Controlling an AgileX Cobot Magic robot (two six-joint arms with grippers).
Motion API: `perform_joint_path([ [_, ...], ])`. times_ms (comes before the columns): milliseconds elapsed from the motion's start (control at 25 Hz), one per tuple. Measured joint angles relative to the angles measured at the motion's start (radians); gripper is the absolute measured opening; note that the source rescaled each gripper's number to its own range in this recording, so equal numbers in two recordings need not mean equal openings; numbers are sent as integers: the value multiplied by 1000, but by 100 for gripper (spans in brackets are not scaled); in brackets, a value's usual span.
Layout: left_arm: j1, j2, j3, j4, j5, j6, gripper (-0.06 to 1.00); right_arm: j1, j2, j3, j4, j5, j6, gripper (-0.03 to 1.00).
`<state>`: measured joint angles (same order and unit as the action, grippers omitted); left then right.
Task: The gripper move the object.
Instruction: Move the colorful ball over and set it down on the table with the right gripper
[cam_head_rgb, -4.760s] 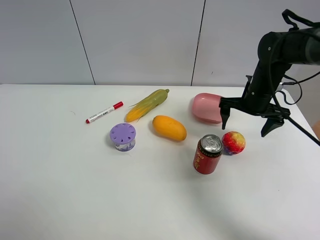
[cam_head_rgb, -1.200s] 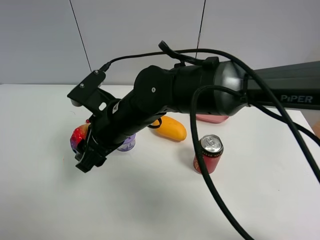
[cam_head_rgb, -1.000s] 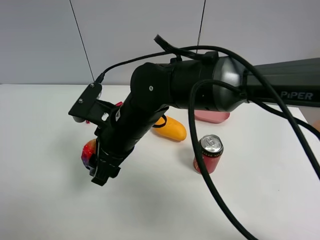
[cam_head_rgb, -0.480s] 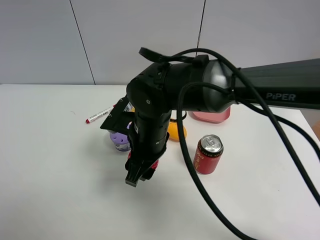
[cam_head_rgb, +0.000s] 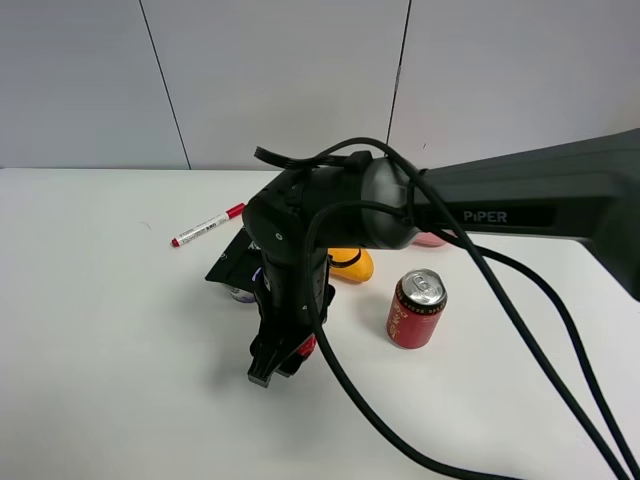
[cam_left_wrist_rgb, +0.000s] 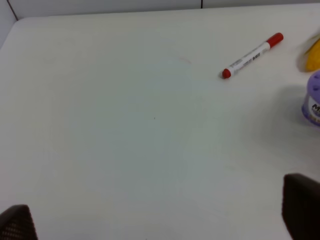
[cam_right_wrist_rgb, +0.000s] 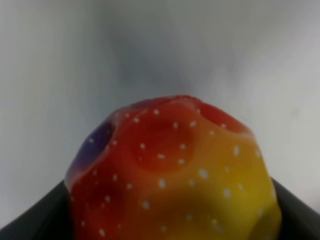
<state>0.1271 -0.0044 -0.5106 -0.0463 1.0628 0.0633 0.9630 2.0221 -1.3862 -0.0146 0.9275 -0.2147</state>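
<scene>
My right gripper (cam_head_rgb: 277, 364) is clamped on the object (cam_head_rgb: 306, 347). In the exterior high view this gripper sits at lower centre-left of the frame, pointing down at the white table (cam_head_rgb: 100, 380). It ends my black right arm (cam_head_rgb: 330, 215), which enters from the right edge and reaches past the middle. Only a small red patch of the object shows there, between the black fingers; the gripper hides the rest. I cannot tell whether the object touches the table.

In the right wrist view the object (cam_right_wrist_rgb: 172, 175) fills most of the picture. It is a dimpled ball, red and yellow with white specks and a purple patch on one side. A dark finger (cam_right_wrist_rgb: 30, 222) shows at each flank, against its surface.

My left gripper (cam_left_wrist_rgb: 159, 220) is released: its two fingertips (cam_left_wrist_rgb: 300, 210) stand wide apart with only bare table between them.

Other items, exterior high view:
- A red soda can (cam_head_rgb: 415, 308) stands upright right of centre, apart from the object.
- A yellow-orange mango (cam_head_rgb: 352, 266) lies at centre, partly behind the arm.
- A purple container (cam_head_rgb: 240, 294) sits just left of the mango, mostly hidden by the arm.
- A red-capped marker (cam_head_rgb: 208, 225) lies at left of centre, above the gripper in the frame.
</scene>
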Motion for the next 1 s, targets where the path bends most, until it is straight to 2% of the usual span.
perform_joint_path([
  [640, 0, 0, 0, 0, 0, 0, 100, 0, 6, 0, -8, -50, 52, 1],
  [1000, 0, 0, 0, 0, 0, 0, 100, 0, 43, 0, -111, -50, 123, 1],
])
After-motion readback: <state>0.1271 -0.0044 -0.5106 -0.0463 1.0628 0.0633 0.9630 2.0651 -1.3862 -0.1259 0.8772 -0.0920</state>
